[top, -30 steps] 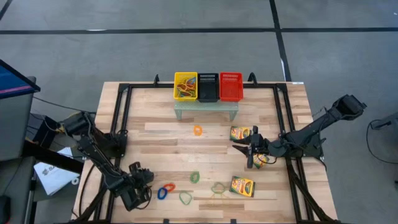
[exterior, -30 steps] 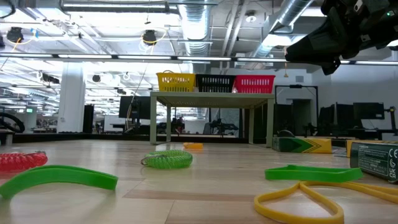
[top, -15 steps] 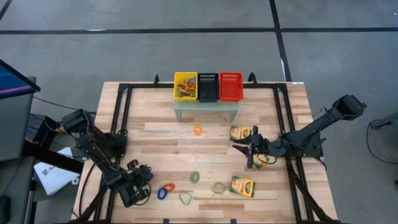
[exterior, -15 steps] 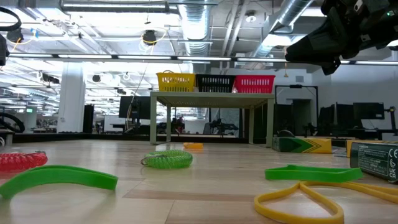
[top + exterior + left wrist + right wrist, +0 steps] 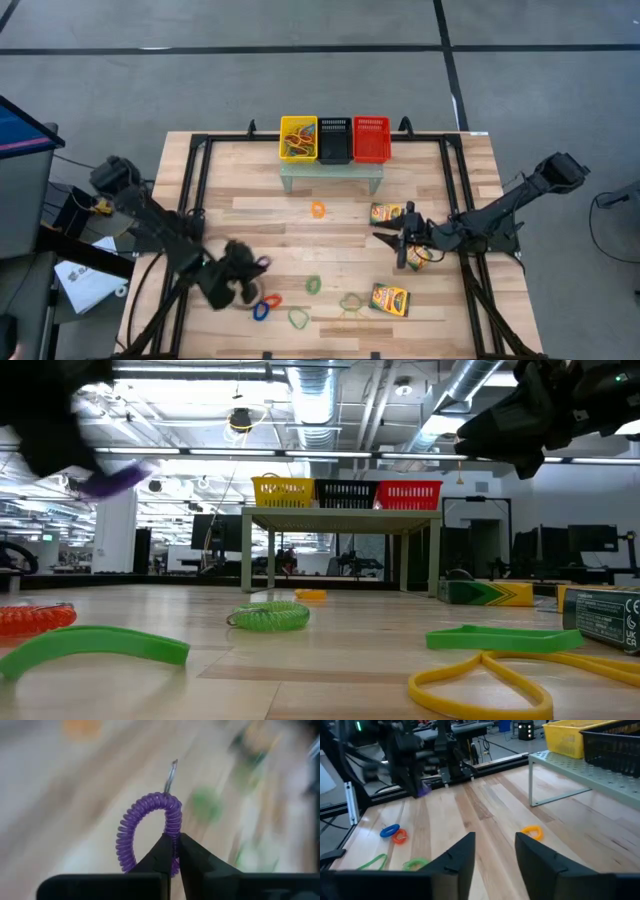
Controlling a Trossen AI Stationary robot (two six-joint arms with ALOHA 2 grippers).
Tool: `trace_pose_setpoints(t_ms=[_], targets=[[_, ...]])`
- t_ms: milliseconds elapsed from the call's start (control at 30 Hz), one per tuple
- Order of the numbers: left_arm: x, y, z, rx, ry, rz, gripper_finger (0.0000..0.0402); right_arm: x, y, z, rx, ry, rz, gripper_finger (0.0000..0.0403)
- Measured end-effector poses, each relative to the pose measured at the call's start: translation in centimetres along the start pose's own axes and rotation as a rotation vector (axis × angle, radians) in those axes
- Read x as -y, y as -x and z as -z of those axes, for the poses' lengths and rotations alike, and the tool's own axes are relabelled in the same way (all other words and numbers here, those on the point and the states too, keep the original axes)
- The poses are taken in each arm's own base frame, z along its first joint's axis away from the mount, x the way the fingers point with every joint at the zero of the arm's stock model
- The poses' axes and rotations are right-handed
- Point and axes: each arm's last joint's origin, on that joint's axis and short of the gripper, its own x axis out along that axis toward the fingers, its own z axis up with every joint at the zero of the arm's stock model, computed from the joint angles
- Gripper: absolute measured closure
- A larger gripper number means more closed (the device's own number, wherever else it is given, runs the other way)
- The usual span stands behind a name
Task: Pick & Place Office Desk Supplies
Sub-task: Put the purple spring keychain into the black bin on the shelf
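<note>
The left gripper (image 5: 174, 851) is pinched tight on a purple coil band (image 5: 150, 827), a springy ribbed loop arching up from between the dark fingertips with a thin metal ring at its top. It hangs clear above the pale plank table (image 5: 250, 225).

Just beyond those closed jaws, down on the wood, lie a blue loop (image 5: 261, 310) touching an orange-red one (image 5: 271, 300), then a flat green band (image 5: 298, 319) and a small green coil (image 5: 313, 285). Farther out, a lone orange loop (image 5: 318, 209) sits on open boards in front of the little metal stand (image 5: 330, 174), which carries a yellow mesh basket (image 5: 298, 138) already holding tangled bands, a black basket (image 5: 334, 139) and a red basket (image 5: 371, 138).

Across the table the right gripper (image 5: 492, 857) hovers with its fingers parted, nothing between them. Crayon boxes, flat yellow-and-green card, surround it: one box (image 5: 387, 213) just beside the jaws, another (image 5: 390, 299) nearer the table's front edge, and a third (image 5: 421, 257) partly hidden under the gripper.
</note>
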Motion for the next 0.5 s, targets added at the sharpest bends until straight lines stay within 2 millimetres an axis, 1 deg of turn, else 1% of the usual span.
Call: trace_pose_setpoints(t_ms=[133,200,267,400,500], targets=[[0.9,-1.2,-4.8,0.185,-0.114,0.138,0.0395,0.1,-0.2,-0.4,0.023,-0.008,-0.009,0.0215],[1.3,-1.7,-7.3,0.288,-0.172,0.250,0.0394,0.0,-0.3,-0.7,0.042,0.008,-0.053,0.0192],[1.2,-2.2,-9.5,0.391,-0.228,0.346,0.0394,-0.1,-0.3,-1.2,0.072,0.025,-0.100,0.0175],[0.4,-3.1,-12.7,0.549,-0.281,0.501,0.0395,-0.3,-0.3,-1.9,0.133,0.066,-0.148,0.0159],[-0.2,-4.3,-13.9,0.598,-0.294,0.600,0.0395,-0.4,-0.2,-2.3,0.164,0.088,-0.152,0.0159]])
